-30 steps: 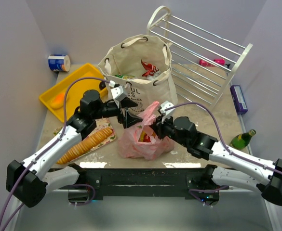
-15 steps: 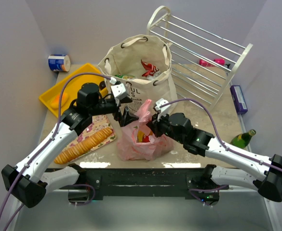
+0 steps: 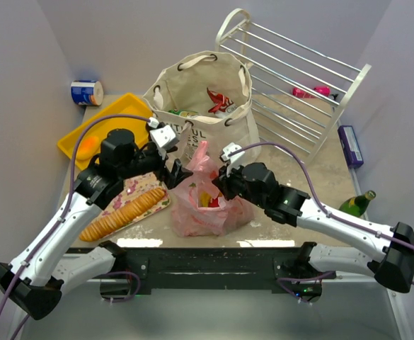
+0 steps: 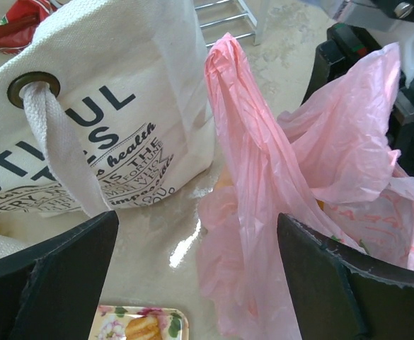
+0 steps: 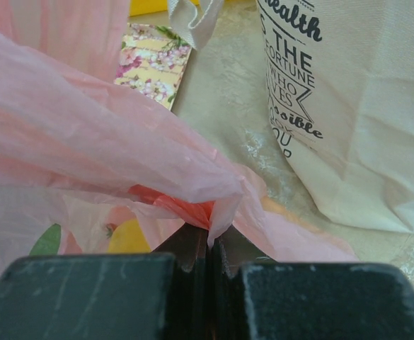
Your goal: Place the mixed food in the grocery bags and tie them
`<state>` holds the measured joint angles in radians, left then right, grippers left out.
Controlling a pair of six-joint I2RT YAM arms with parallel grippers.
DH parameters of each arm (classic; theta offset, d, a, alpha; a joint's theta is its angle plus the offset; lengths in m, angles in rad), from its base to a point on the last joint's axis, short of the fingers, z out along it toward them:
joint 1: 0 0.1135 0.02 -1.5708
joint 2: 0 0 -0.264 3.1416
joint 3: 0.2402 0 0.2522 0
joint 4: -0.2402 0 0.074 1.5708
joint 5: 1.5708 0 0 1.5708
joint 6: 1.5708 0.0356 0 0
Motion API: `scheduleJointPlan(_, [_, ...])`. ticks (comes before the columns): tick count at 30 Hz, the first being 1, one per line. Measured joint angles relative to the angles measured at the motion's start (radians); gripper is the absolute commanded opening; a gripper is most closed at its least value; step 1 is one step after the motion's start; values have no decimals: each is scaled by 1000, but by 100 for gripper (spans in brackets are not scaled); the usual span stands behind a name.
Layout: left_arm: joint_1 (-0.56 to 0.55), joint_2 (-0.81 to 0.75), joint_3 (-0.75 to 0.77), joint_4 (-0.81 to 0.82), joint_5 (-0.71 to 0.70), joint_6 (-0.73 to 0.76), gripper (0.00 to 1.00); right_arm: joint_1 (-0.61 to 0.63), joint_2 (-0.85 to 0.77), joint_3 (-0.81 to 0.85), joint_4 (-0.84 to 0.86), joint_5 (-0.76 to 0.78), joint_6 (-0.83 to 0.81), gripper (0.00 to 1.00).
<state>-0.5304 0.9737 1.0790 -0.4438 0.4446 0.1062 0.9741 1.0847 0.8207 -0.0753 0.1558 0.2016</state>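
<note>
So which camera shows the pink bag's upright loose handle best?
The left wrist view: the handle stands tall and unobstructed inside the open left hand. The top view shows it small, from above. The right wrist view shows only a fold of the pink plastic bag pinched in the shut right hand.

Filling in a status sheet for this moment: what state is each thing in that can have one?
pink bag, untied, one handle standing up.
canvas tote, upright, mouth open, red packet inside.
left end effector, open, holding nothing, facing that handle.
right end effector, shut on the pink bag's plastic.
green bottle, standing upright.
</note>
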Motion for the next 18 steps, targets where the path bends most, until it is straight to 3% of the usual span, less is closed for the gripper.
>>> scheduleJointPlan(18, [0,40,45,-33,229,-19,100,0,63,82,-91,-18,-66,0])
